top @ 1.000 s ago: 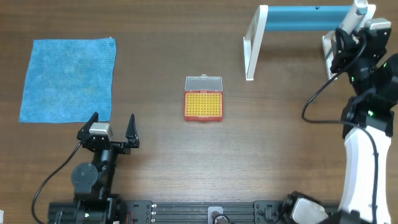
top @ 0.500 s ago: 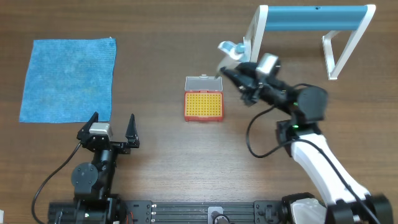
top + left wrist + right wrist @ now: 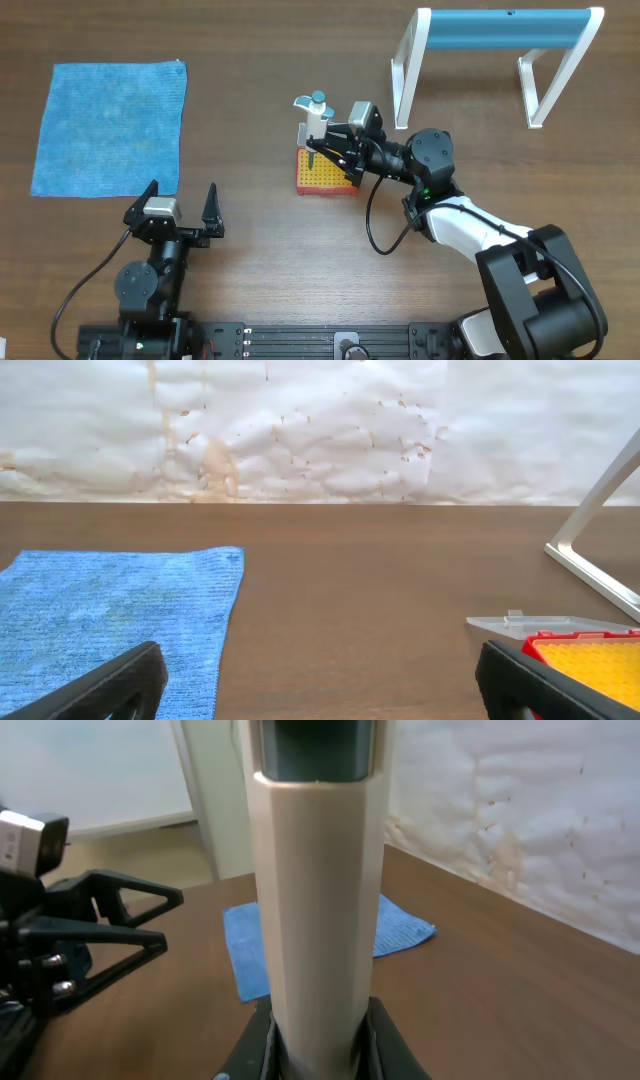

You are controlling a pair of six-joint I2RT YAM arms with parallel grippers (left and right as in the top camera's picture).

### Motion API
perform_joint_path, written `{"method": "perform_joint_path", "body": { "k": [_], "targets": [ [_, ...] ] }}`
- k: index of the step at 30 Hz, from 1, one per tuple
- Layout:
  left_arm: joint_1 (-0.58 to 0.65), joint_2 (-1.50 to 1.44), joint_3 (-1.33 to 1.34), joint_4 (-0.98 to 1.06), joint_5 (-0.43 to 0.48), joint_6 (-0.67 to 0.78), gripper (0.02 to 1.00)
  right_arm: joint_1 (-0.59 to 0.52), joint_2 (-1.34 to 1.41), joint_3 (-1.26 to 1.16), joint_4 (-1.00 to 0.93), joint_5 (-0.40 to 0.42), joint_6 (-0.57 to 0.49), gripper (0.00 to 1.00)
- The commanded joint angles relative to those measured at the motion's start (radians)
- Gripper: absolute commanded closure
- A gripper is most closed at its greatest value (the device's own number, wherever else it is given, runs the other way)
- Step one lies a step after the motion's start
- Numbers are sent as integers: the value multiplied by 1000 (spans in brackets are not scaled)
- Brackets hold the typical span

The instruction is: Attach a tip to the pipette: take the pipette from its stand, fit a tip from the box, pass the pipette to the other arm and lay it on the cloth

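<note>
One pipette (image 3: pixel 316 118), upright, pinched by the right hand (image 3: pixel 326 146) above the box (image 3: pixel 325 178): tip-fitting step in hand, next likely needing a straight downward press onto one tip; left hand (image 3: pixel 182 190) spread, well apart from the box.

white pipette (image 3: pixel 316 120) held above open tip box (image 3: pixel 322 176) — blue cloth (image 3: pixel 110 128) flat

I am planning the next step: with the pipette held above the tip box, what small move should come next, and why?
Probably lower the pipette straight down into the tip box. The right gripper is shut on it, and it hangs over the open box's yellow tips, apparently not yet pressed into one.
</note>
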State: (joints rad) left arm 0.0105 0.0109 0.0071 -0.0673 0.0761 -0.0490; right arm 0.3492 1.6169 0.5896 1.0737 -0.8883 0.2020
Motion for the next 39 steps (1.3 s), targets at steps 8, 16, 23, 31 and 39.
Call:
{"method": "perform_joint_path", "body": {
  "k": [8,16,23,31,39],
  "targets": [
    [1,-8,-2,-5,14,13,20,-20,20,1,-41,26,-182,923],
    [1,-8,-2,-6,14,13,20,-20,77,1,-42,50,-208,923],
    [1,-8,-2,-6,14,13,20,-20,87,1,-39,50,-223,923],
    [1,-8,-2,-6,14,13,20,-19,86,1,-34,29,-195,923],
    [1,-8,-2,-6,14,13,20,-19,77,1,-33,12,-176,923]
  ]
}}
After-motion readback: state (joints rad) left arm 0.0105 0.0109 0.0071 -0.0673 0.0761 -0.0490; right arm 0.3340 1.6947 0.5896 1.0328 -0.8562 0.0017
